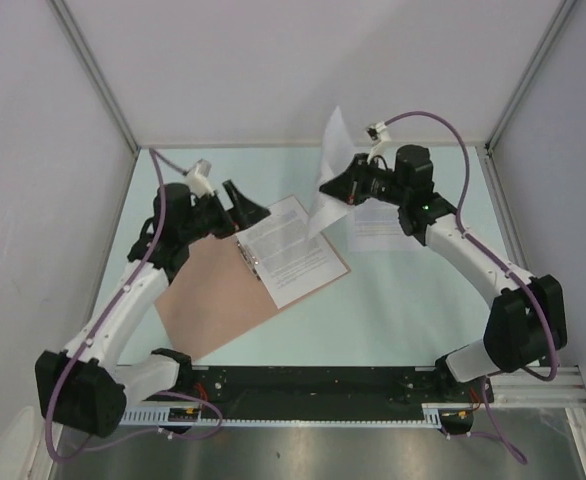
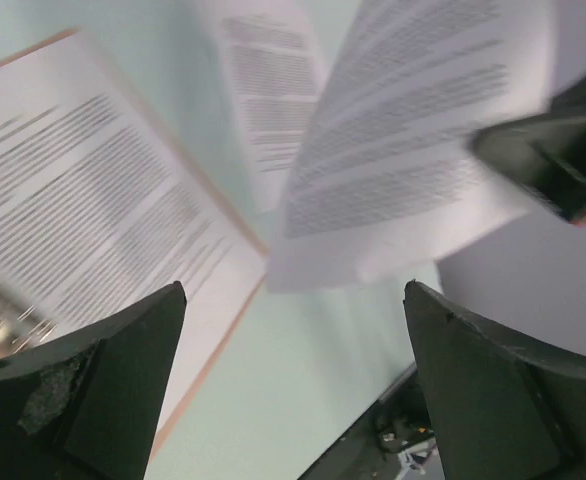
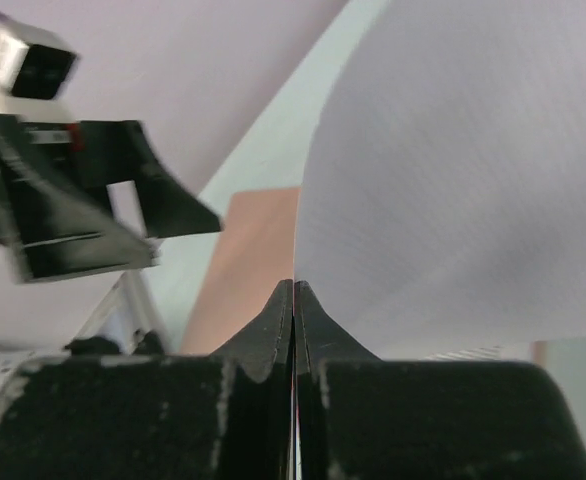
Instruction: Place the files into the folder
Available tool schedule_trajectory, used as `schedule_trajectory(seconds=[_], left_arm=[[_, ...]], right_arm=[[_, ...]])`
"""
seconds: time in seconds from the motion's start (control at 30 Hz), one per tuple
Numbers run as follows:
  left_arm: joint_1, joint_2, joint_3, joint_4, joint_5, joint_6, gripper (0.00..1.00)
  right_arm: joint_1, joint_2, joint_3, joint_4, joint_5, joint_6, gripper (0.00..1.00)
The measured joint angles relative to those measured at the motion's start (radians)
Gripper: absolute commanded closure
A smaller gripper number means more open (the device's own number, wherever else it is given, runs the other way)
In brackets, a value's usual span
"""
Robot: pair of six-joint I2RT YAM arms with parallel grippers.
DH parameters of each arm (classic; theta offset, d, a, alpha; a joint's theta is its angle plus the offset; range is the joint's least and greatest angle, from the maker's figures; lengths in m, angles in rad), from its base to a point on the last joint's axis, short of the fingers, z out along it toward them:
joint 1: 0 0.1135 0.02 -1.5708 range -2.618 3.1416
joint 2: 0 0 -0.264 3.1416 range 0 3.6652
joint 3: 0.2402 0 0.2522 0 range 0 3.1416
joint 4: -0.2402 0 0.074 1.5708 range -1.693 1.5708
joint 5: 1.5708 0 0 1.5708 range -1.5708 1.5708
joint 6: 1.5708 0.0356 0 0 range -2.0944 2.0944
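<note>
Pinching a lifted paper sheet (image 1: 335, 140), the right fingers (image 3: 258, 340) had the open folder (image 1: 213, 300) at eight o'clock, beside the released left fingers (image 2: 103, 380).

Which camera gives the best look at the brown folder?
Top view: almost the whole open folder shows, a printed sheet on it. Left wrist shows only its rim; right wrist, a blurred patch.
</note>
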Motion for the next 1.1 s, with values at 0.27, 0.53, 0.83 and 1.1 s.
schedule_trajectory(seconds=[0.27,0.53,0.83,1.1], left_arm=[[0.129,-0.109,-0.215,-0.163,-0.113,0.049,0.03],[0.130,-0.068,-0.233,-0.159,-0.178,0.045,0.03],[0.131,-0.018,-0.278,-0.127,-0.185,0.039,0.03],[0.131,-0.016,-0.319,-0.097,-0.193,0.024,0.04]], right_arm=[[0.009,0.096,-0.042,0.054,-0.146,0.113,1.00],[-0.111,0.167,-0.302,0.167,-0.231,0.198,1.00],[-0.111,0.374,-0.318,0.264,-0.269,0.199,1.00],[-0.084,0.453,-0.318,0.399,-0.267,0.212,1.00]])
